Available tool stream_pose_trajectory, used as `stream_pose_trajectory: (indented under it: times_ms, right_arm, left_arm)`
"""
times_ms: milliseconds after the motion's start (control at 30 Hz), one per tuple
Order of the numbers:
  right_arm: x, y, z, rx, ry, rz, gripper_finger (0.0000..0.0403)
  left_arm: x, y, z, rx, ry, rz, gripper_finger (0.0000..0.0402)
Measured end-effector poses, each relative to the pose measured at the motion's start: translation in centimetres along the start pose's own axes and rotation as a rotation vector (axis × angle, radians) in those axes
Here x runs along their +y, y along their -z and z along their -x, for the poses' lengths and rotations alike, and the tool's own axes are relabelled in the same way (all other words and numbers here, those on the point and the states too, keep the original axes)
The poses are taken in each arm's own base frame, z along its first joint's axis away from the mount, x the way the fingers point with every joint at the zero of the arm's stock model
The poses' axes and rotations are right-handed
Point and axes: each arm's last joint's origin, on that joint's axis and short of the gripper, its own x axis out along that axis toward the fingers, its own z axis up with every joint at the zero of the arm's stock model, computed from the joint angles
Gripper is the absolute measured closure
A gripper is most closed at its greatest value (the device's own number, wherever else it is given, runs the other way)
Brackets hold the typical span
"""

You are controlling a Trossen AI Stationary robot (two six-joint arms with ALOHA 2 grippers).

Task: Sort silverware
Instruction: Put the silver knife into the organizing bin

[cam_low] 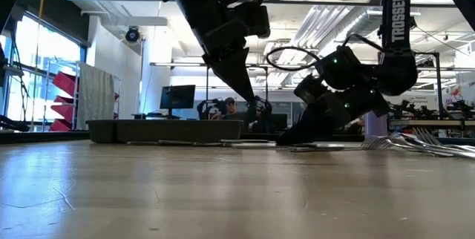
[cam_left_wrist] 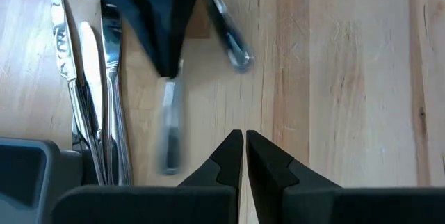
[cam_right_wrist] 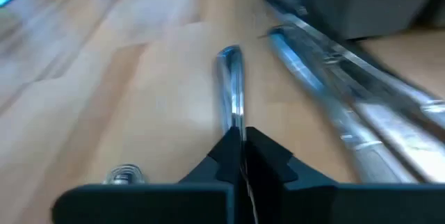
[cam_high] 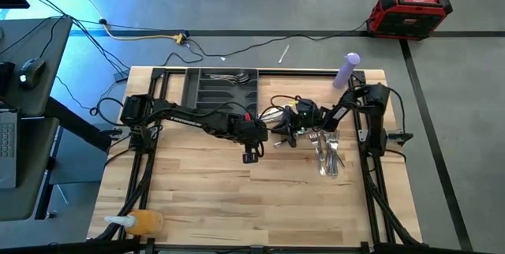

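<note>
You've got the tray (cam_high: 207, 88) at the table's (cam_high: 205, 199) back edge; right of it the bottle (cam_high: 346, 70), nearer you the silverware (cam_high: 330, 156).

Open wood toward the near edge; clutter across the middle and far half

The near half of the table (cam_high: 237, 207) is bare wood, except for an orange-and-white bottle (cam_high: 136, 222) lying at the near left corner. At the far edge the dark grey tray (cam_high: 219, 88) blocks the left-centre, and a purple bottle (cam_high: 347, 70) stands at the far right corner. Mid-table, the left end effector (cam_high: 250, 156) and right end effector (cam_high: 278, 132) sit close together with both arms stretched across, leaving only a narrow gap between them. A heap of silverware (cam_high: 329, 155) fills the right-centre, and loose pieces (cam_left_wrist: 94, 99) lie just beside the tray, touching one another.
</note>
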Motion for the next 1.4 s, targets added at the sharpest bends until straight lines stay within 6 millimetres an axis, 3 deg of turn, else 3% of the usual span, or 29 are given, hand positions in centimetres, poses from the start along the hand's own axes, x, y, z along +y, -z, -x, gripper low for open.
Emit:
stream_pose_trajectory:
  times_ms: [533,667,900,1000,1167,1400]
  right_arm:
    - [0.7,-3.2,1.7,-0.044,0.013,0.106,0.0399]
    - [0.8,-2.4,1.9,0.046,0.004,0.163,0.0356]
    - [0.4,-0.6,1.3,0.138,-0.013,0.208,0.0238]
    - [0.0,-0.1,1.0,0.135,-0.016,0.214,0.0215]
    - [-0.4,0.9,0.5,0.127,-0.024,0.214,0.0225]
    - [-0.8,2.1,-0.3,0.111,-0.028,0.211,0.0293]
  left_arm:
    - [-0.1,0.0,0.0,-0.001,0.002,0.006,0.04]
    - [-0.1,0.0,0.0,0.0,0.01,0.014,0.04]
    - [-0.1,-0.1,0.0,-0.007,0.013,0.015,0.04]
    - [-0.1,-0.1,0.0,-0.007,0.013,0.016,0.04]
    - [-0.1,-0.1,0.0,-0.007,0.013,0.022,0.04]
    - [-0.1,-0.1,0.0,-0.006,0.013,0.023,0.04]
